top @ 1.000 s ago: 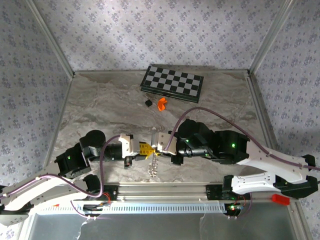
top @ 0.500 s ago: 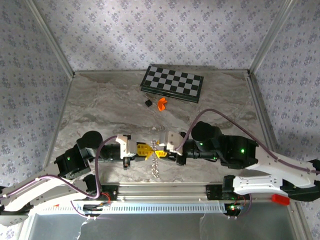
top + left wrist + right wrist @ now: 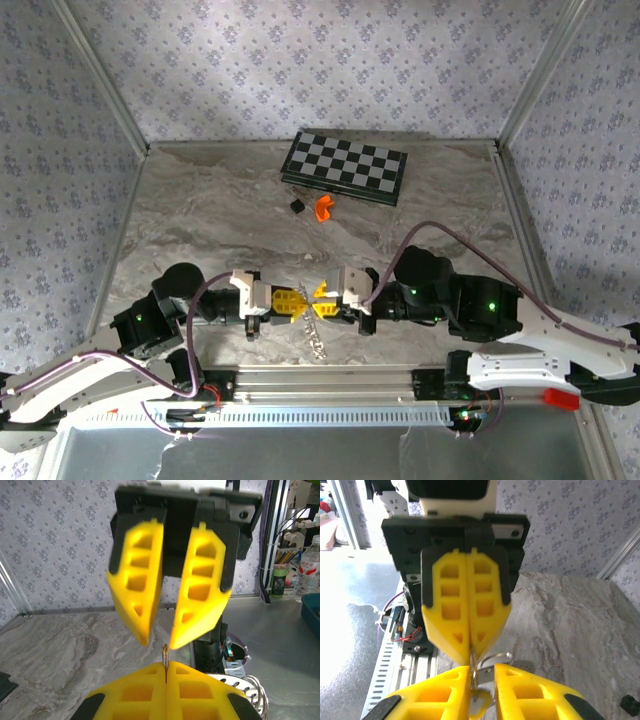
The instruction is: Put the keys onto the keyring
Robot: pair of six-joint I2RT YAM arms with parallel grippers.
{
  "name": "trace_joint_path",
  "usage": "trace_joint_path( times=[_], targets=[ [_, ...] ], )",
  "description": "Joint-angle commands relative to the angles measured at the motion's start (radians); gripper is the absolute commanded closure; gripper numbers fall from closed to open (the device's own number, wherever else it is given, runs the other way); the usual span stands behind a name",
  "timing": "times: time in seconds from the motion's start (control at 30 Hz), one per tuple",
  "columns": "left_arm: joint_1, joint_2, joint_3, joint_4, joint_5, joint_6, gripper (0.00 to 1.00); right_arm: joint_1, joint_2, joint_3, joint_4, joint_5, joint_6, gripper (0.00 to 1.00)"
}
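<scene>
My left gripper (image 3: pixel 166 672) is clenched on the silvery keyring, its thin metal end poking toward my right gripper (image 3: pixel 159 642), whose jaws stand slightly apart. The limp silvery chain-link keyring (image 3: pixel 317 345) dangles just below the meeting fingertips

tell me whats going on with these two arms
The left gripper is shut on the silvery keyring. The right gripper faces it tip to tip, jaws slightly apart. The silvery keyring chain trails from where they meet; whether a key is threaded on it cannot be told.
</scene>
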Motion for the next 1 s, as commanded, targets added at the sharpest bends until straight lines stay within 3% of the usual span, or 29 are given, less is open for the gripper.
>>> trace_joint_path(
  times=[0.0,0.47,0.97],
  targets=[
    [-0.007,-0.015,0.013,0.072,0.018,-0.010,1.00,0.012,-0.032,-0.036,0.015,-0.023,0.003,0.78],
    [-0.007,-0.009,0.023,0.076,0.024,-0.026,1.00,0.026,-0.058,-0.074,0.072,0.046,-0.007,0.80],
    [-0.007,-0.015,-0.024,0.194,0.044,-0.072,1.00,0.029,-0.071,-0.111,0.084,0.095,-0.025,0.96]
  ],
)
